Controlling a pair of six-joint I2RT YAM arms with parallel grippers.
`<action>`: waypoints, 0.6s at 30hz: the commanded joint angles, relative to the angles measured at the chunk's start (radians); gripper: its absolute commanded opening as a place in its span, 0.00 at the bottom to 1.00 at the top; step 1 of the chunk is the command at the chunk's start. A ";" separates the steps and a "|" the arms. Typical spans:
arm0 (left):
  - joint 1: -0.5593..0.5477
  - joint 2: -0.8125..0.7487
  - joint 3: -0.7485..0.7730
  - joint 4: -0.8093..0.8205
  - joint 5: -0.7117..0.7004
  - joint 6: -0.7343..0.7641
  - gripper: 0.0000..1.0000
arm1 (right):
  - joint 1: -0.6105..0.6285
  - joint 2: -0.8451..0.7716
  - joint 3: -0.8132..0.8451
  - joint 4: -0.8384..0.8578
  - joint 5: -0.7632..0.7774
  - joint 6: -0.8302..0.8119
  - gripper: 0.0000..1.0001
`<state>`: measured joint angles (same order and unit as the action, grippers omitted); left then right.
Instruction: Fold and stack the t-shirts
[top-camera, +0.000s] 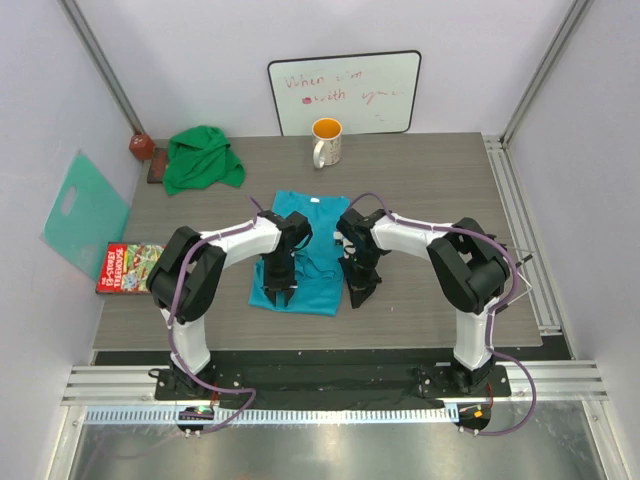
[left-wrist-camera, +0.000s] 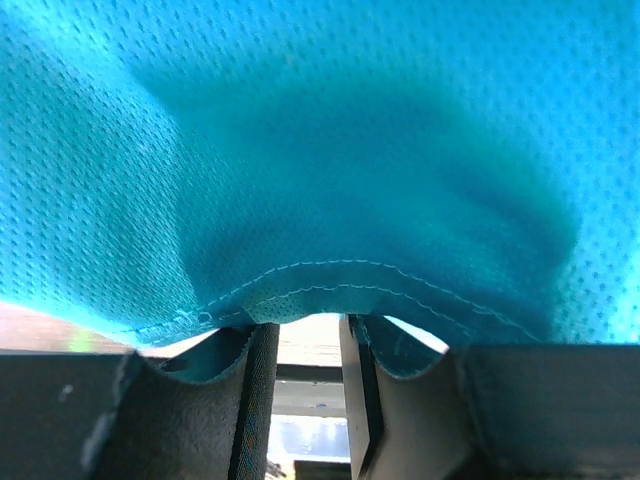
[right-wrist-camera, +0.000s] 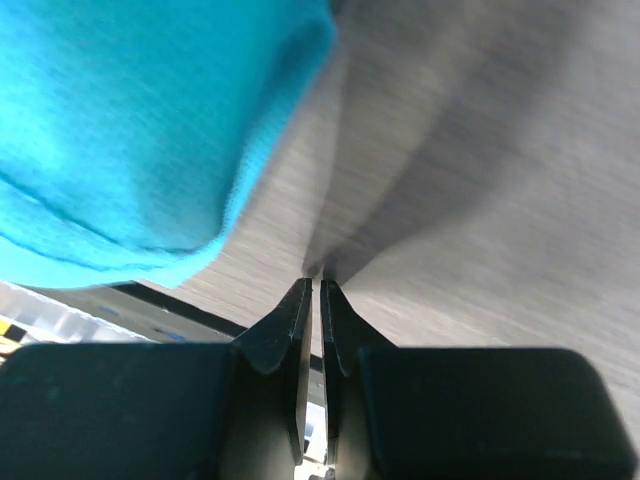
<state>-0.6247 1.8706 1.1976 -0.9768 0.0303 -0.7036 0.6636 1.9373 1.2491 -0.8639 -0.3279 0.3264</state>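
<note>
Turquoise t-shirt (top-camera: 318, 272) lies mid-tabletop (top-camera: 440, 190), flat and narrowed to a tall rectangle, collar end away from the arms. My read: side folds are in, end-to-end fold isn't.

Left gripper (top-camera: 278, 292) is at the shirt's near hem. Its wrist view shows the stitched hem draped across the fingertips, jaws part-way apart with daylight between them and nothing visibly pinched. Can't confirm a hold from that.

Right gripper (top-camera: 358, 293) sits just off the shirt's near right corner over bare wood-grain, jaws pressed together on nothing.

Green t-shirt (top-camera: 203, 160) is a crumpled heap at the far left corner, well apart from the turquoise one, neither spread nor folded.

Tally: first shirt roughly half folded, second not started, no stack yet. Left to do: grip both hem corners, fold over, then the green one, then stack.
</note>
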 joint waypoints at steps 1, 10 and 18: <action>-0.049 -0.036 -0.029 0.001 -0.063 -0.059 0.31 | -0.001 -0.101 -0.054 0.022 0.027 -0.004 0.14; -0.061 -0.146 -0.032 -0.053 -0.153 -0.085 0.33 | 0.001 -0.172 0.013 0.023 0.039 0.013 0.24; -0.061 -0.172 0.059 -0.111 -0.217 -0.077 0.34 | -0.001 -0.236 0.142 -0.043 0.131 -0.035 0.39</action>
<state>-0.6853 1.7206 1.1950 -1.0431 -0.1215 -0.7738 0.6636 1.7679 1.3151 -0.8597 -0.2756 0.3317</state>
